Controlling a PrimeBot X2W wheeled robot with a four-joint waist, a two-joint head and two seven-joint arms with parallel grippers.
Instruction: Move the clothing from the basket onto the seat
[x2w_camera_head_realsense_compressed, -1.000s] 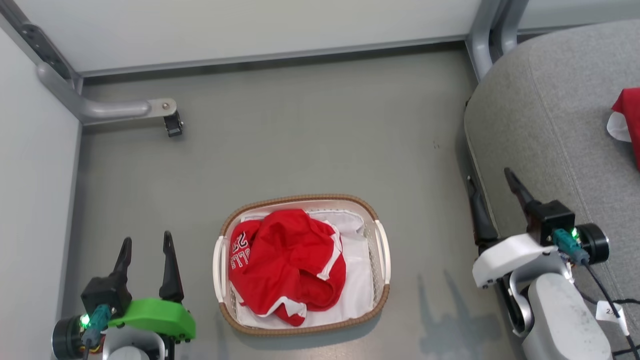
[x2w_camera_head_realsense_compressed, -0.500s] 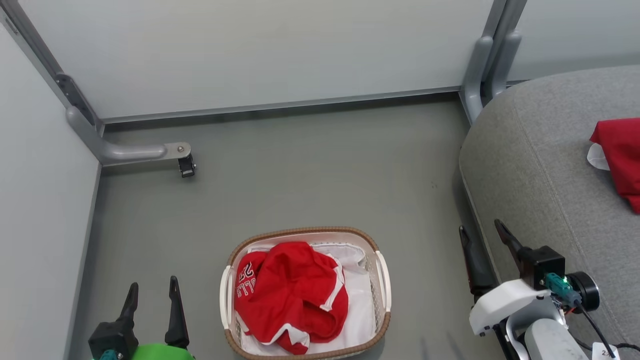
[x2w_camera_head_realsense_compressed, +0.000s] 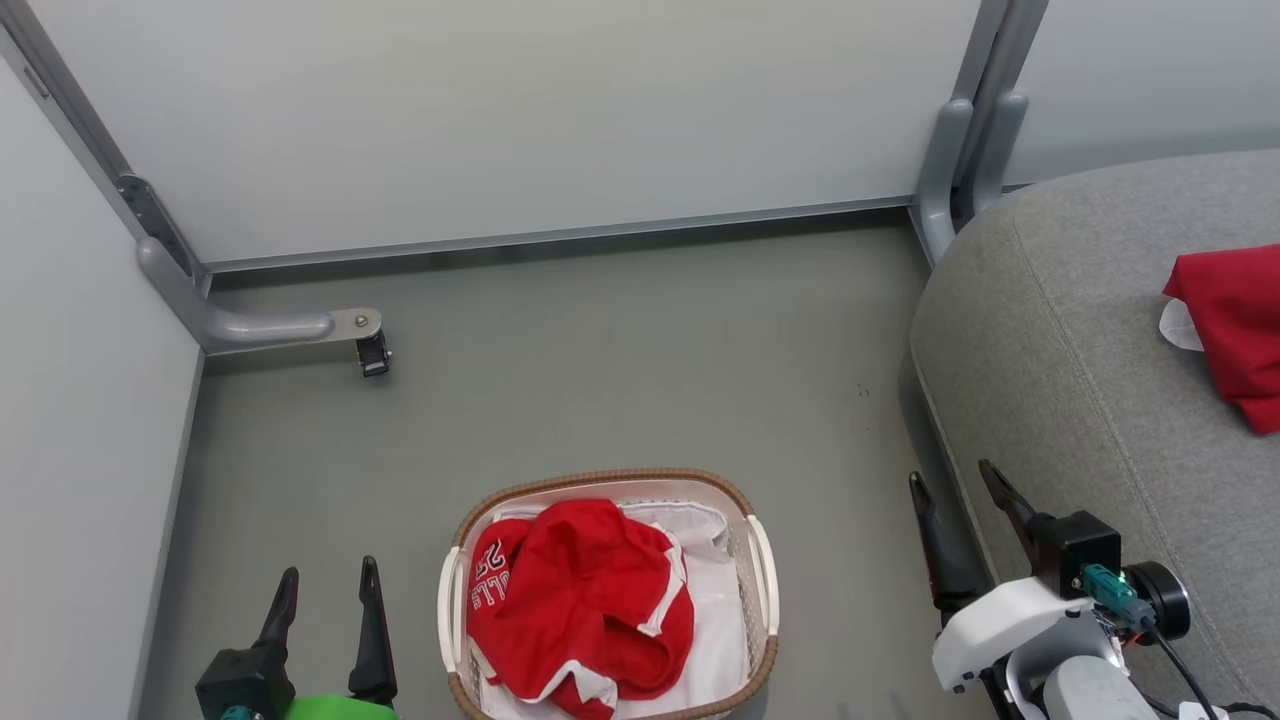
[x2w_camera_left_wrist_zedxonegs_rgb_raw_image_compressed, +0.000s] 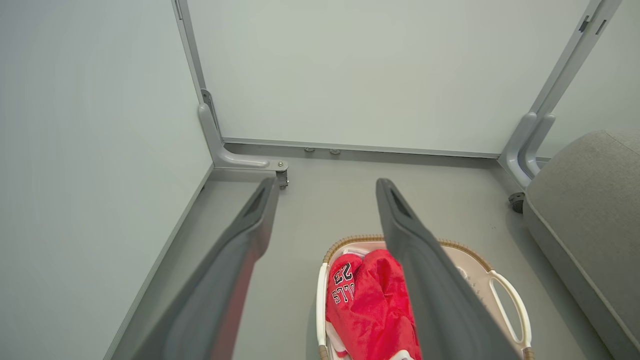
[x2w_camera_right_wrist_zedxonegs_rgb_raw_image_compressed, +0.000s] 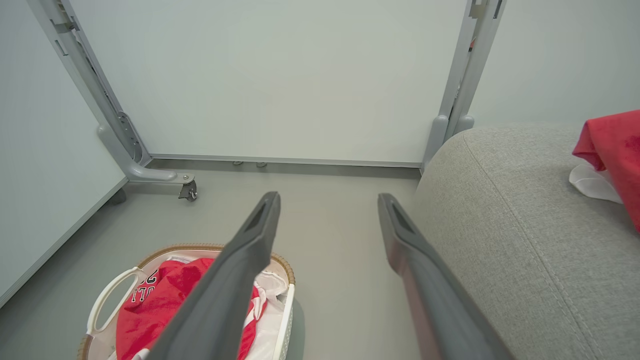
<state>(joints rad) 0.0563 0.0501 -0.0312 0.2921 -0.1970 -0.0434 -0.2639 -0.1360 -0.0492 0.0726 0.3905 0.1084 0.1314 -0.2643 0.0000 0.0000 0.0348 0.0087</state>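
Grey floor (x2w_camera_head_realsense_compressed: 620, 380) holds the oval white perforated plastic basket (x2w_camera_head_realsense_compressed: 600, 478), the red white-trimmed jersey (x2w_camera_head_realsense_compressed: 580, 590) inside it on a white cloth sheet (x2w_camera_head_realsense_compressed: 722, 600), the left fingers (x2w_camera_head_realsense_compressed: 371, 630) and right fingers (x2w_camera_head_realsense_compressed: 928, 545) open wide and empty either side of it, so a deep pinch may lift the sheet too.

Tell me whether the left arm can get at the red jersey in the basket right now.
Probably yes. The left gripper is open beside the basket, and the red jersey lies uncovered on top inside it; only the low basket wall stands between them.
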